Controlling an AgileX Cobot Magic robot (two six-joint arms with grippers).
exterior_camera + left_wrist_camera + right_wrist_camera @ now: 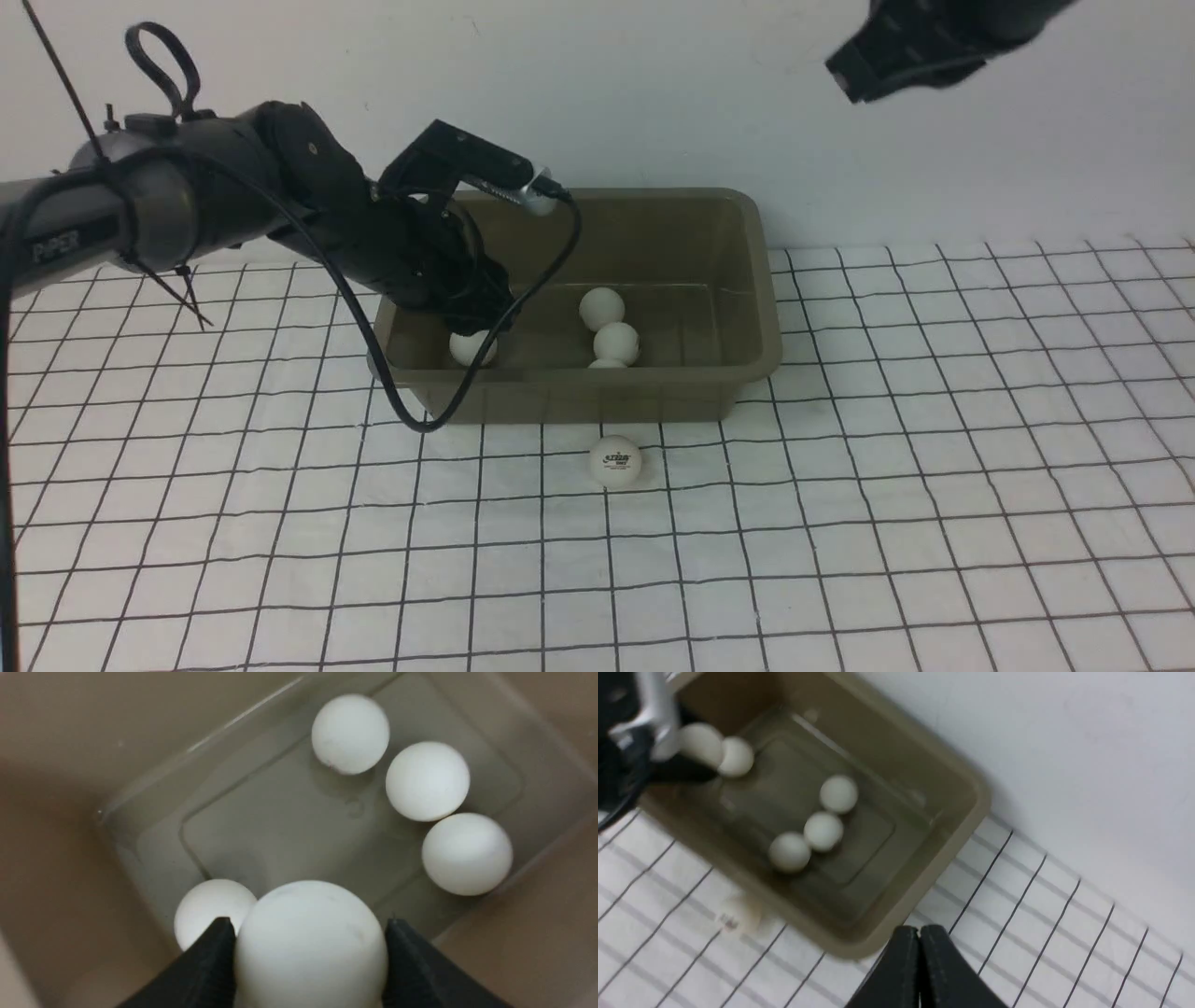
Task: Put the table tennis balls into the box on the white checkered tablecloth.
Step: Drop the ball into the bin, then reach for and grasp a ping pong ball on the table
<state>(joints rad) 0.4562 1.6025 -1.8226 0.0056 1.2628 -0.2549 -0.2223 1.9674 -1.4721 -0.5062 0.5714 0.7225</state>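
Note:
The olive-brown box (579,394) stands on the white checkered tablecloth (887,523) near the back wall. My left gripper (308,921) reaches down into the box's left end and is shut on a table tennis ball (310,947), held above the floor. Another ball (210,905) lies just beyond it. Three more balls (601,308) (616,343) (789,851) lie in a row mid-box. One ball with a printed logo (614,460) rests on the cloth just in front of the box. My right gripper (919,931) hangs shut and empty, high at the right (854,75).
The white wall rises right behind the box. The left arm's cable (420,420) hangs in a loop in front of the box's left end.

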